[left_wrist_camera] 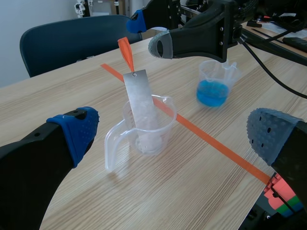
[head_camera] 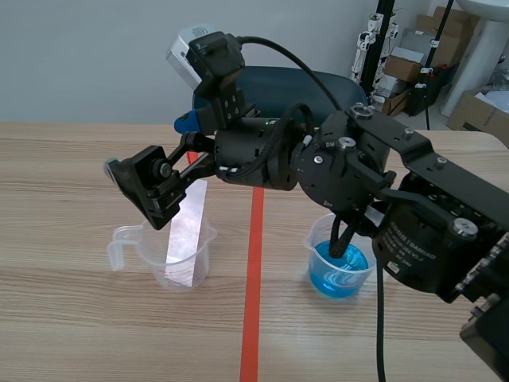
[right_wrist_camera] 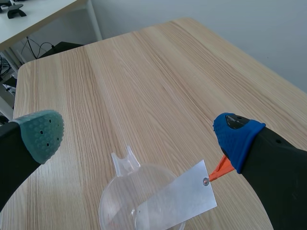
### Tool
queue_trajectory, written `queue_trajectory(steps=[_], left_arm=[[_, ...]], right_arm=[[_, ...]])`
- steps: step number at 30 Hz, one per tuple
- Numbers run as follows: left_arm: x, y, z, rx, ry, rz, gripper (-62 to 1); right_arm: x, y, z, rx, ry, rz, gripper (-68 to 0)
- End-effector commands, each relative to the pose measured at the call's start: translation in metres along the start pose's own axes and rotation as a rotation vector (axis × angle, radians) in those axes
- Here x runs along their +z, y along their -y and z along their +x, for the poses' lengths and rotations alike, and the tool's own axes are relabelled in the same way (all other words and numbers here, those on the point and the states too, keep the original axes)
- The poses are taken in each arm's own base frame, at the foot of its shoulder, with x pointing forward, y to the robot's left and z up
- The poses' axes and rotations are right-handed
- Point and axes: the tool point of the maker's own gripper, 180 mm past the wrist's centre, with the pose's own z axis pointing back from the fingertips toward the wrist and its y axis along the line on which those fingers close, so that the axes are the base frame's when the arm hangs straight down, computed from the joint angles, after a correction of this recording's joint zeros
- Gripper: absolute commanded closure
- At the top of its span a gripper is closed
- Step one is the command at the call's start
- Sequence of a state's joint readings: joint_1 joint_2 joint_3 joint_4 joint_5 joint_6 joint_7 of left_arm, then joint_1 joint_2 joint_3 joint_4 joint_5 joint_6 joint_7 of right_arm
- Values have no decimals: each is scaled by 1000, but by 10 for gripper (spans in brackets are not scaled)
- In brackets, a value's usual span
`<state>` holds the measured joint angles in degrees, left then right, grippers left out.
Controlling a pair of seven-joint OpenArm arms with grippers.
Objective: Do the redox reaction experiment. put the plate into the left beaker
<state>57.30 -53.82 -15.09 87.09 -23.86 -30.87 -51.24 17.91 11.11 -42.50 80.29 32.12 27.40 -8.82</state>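
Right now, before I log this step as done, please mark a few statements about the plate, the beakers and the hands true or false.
1. The shiny rectangular metal plate stands inside the clear plastic beaker. True.
2. The round plastic beaker of blue liquid holds a plate. False: there is no plate in it.
3. The right hand is shut on the plate. False: its fingers stand apart, open.
4. The left hand is open. True.

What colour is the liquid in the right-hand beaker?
The liquid is bright blue, clearest in the scene view.
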Motion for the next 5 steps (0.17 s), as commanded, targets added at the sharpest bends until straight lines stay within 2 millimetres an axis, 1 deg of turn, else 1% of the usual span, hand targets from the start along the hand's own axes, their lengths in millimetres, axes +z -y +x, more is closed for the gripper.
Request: queue_trajectory(steps=[1, 5], left_arm=[[-2, -1, 8, -3, 29, -3, -623], [-2, -1, 8, -4, 29, -2, -623]], right_arm=[[-2, 2, 17, 17, 48, 3, -679], [-2, 2, 17, 17, 48, 3, -679]])
